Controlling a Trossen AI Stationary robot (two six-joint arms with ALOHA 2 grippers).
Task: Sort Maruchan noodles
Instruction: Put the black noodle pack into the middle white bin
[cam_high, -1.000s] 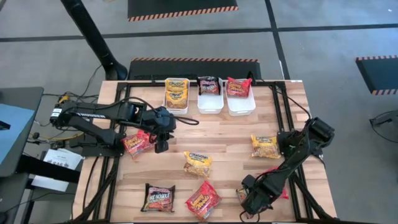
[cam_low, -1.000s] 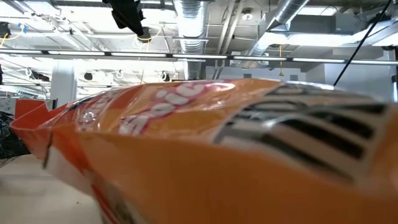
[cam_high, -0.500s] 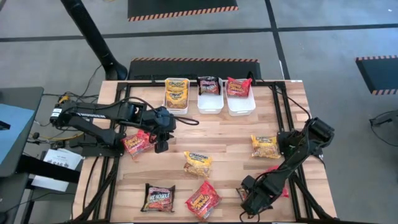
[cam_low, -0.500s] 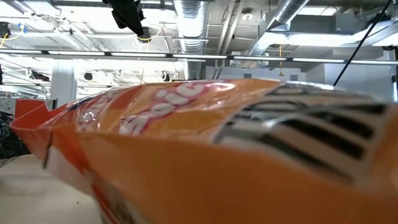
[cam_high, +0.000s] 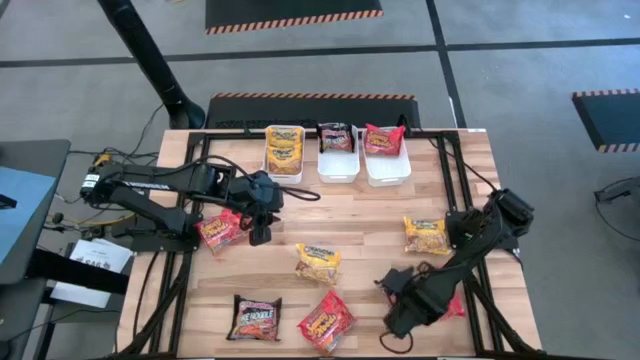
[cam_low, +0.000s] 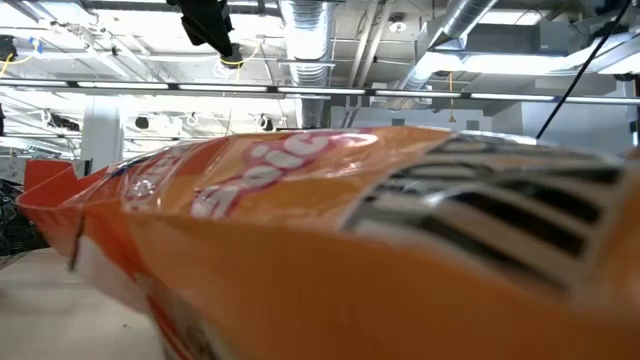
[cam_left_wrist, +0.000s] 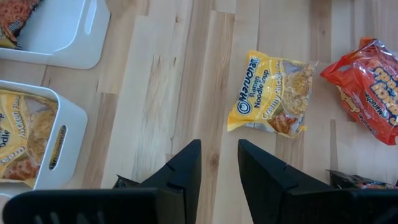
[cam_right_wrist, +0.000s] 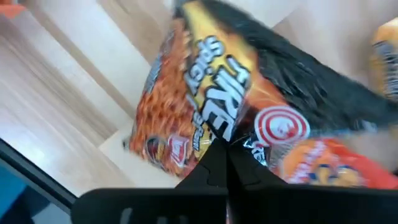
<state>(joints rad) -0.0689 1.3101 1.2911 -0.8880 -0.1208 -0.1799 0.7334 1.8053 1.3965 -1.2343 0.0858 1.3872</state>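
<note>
Left hand (cam_left_wrist: 217, 169) hovering high over the wooden tabletop (cam_high: 360, 210), just beside a red crinkly noodle packet (cam_high: 220, 230). Fingers apart, only bare wood between them, nothing held. Waiting, by the look of it.

Beyond it, at the far edge, three white rectangular plastic bins (cam_high: 338, 170) in a row, loaded by colour: yellow packets in the left one, a dark one in the middle, a red one in the right.

Loose on the tabletop, going rightwards: a dark brown-black packet (cam_high: 255, 318) near the front edge, a yellow packet (cam_high: 318, 262) in the middle, a second red packet (cam_high: 327, 322) near the front, another yellow packet (cam_high: 427, 235) on the right side.

Right hand (cam_right_wrist: 225, 163) near the front right, fingers pinched shut on the edge of a dark "Fire" packet (cam_right_wrist: 211, 99) with orange print.

Step in hand, probably: the pick-up of this dark packet. Next move, as a judgement: lifting it clear of the third red packet (cam_high: 456, 306) lying partly under the right arm, carrying it to the middle bin, and releasing only when above that bin, without dragging any neighbour along.
</note>
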